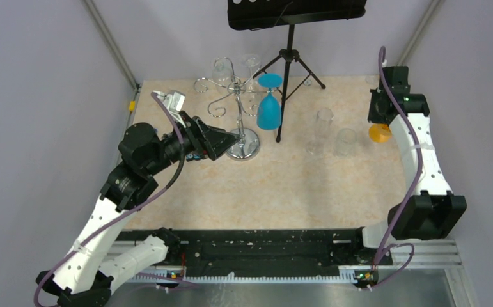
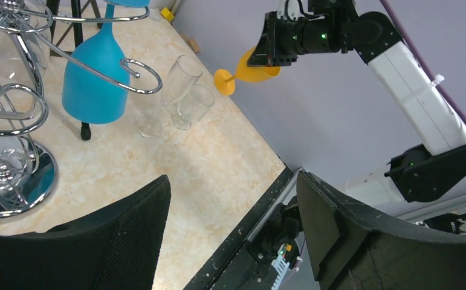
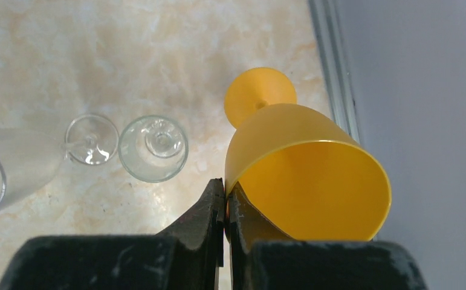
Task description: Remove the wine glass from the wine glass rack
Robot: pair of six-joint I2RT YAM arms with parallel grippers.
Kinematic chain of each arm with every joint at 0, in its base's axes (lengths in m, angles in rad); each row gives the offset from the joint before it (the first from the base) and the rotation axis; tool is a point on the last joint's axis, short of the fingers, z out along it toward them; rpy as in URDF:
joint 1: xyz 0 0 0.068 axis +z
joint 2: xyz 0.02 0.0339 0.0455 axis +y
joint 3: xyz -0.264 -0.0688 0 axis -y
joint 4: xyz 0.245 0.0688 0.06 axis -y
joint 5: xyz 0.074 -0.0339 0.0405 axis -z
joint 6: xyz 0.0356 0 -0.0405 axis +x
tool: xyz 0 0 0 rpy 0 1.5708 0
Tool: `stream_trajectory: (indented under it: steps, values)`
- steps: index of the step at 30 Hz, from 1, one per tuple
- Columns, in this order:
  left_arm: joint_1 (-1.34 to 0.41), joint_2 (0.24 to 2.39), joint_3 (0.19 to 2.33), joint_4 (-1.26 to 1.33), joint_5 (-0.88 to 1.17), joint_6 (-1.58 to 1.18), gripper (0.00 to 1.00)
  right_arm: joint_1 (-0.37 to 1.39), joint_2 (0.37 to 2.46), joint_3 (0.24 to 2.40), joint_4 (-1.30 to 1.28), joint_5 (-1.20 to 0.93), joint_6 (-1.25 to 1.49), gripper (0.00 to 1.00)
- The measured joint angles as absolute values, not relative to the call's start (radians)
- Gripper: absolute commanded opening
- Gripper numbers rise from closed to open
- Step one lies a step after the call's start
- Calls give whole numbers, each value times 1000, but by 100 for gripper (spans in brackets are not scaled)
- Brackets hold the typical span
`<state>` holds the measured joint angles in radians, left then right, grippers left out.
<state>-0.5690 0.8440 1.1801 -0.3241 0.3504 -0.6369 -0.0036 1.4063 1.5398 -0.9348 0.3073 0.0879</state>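
The chrome wine glass rack [image 1: 241, 109] stands at the back middle on its round base. It also shows at the left of the left wrist view [image 2: 9, 115]. A blue wine glass [image 1: 269, 109] hangs upside down from a hook arm on its right side [image 2: 94, 81]. Clear glasses [image 1: 222, 68] hang at the back of it. My left gripper [image 1: 226, 137] is open and empty, high beside the rack, fingers [image 2: 130, 238] wide apart. My right gripper [image 3: 225, 196] is shut on the rim of an orange wine glass [image 3: 309, 175], held tilted above the table's far right edge [image 1: 379, 132].
A black tripod stand [image 1: 287, 61] stands just right of the blue glass. Two clear glasses [image 1: 323, 125] [image 1: 346, 141] stand on the table between the rack and my right gripper; they also show in the right wrist view [image 3: 155, 148]. Grey walls close both sides.
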Motion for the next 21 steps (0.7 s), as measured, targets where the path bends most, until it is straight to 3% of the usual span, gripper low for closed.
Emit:
stream_trajectory:
  steps: [21]
  values:
    - [-569,840,1129,-315,395,-641,79,-28,1604,1529,-947,156,56,0]
